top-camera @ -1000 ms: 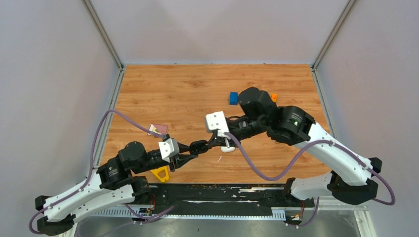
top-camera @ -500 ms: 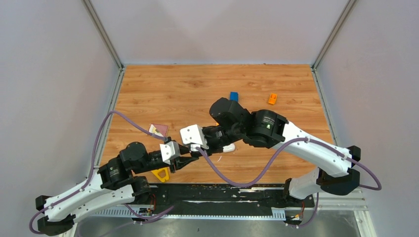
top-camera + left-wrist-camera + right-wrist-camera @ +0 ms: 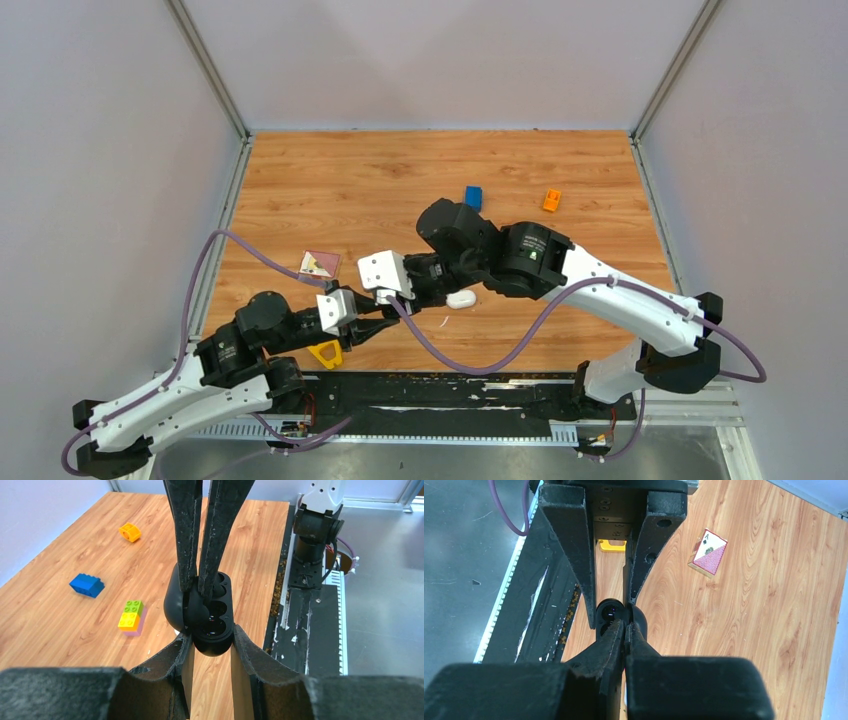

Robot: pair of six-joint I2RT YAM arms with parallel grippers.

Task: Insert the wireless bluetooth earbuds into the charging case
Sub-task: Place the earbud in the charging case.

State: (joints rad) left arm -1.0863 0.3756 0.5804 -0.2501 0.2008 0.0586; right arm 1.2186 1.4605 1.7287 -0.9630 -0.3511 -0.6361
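My left gripper (image 3: pixel 211 632) is shut on the black charging case (image 3: pixel 220 625), gripping its body so the open sockets face up, lid hanging left. My right gripper (image 3: pixel 197 594) comes down from above with its fingers almost together, tips at the edge of the case's open lid, beside the sockets. In the right wrist view the right gripper (image 3: pixel 625 625) touches the case (image 3: pixel 606 615) between the left fingers (image 3: pixel 574 555). In the top view both grippers meet near the front middle (image 3: pixel 392 305). No white earbuds show.
A white rounded object (image 3: pixel 461 298) lies just right of the grippers. A blue brick (image 3: pixel 473 197) and an orange brick (image 3: pixel 551 200) lie further back. A playing-card box (image 3: pixel 320 263) and a yellow triangle (image 3: pixel 326 352) lie left. A yellow-green brick (image 3: pixel 131 616) lies near the case.
My right arm swung left from above the white object to the case held in my left gripper. The left gripper stayed nearly still with the case.
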